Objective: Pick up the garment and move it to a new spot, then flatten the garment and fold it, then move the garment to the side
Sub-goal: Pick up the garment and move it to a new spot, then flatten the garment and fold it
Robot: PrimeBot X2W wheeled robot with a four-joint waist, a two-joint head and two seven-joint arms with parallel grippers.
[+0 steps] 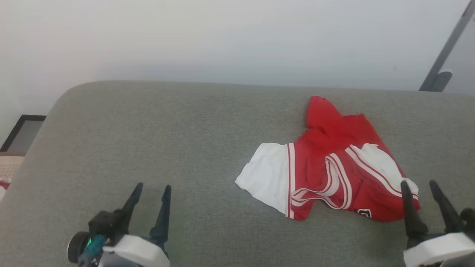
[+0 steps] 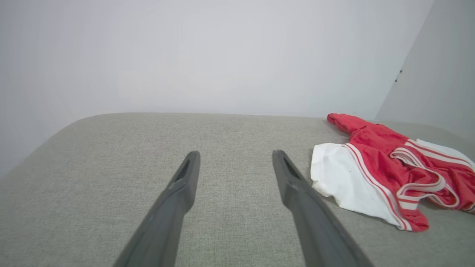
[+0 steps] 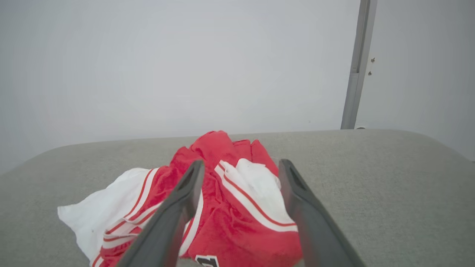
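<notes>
Beside garment [image 1: 334, 163], right hand [image 1: 418, 183] spread, seemingly hovering

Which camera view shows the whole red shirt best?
The head view: the shirt lies crumpled on the grey cushion, almost whole. The left wrist view cuts it off at the frame edge. In the right wrist view, the fingers of the right gripper hide part.

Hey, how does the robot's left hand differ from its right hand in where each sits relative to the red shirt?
The left hand is over bare grey cushion, well apart from the garment; the right hand is at the garment's near right corner. In the wrist views, the left hand's fingers frame plain cushion, while the right hand's fingers frame red and white cloth. Both are open and hold nothing.
</notes>
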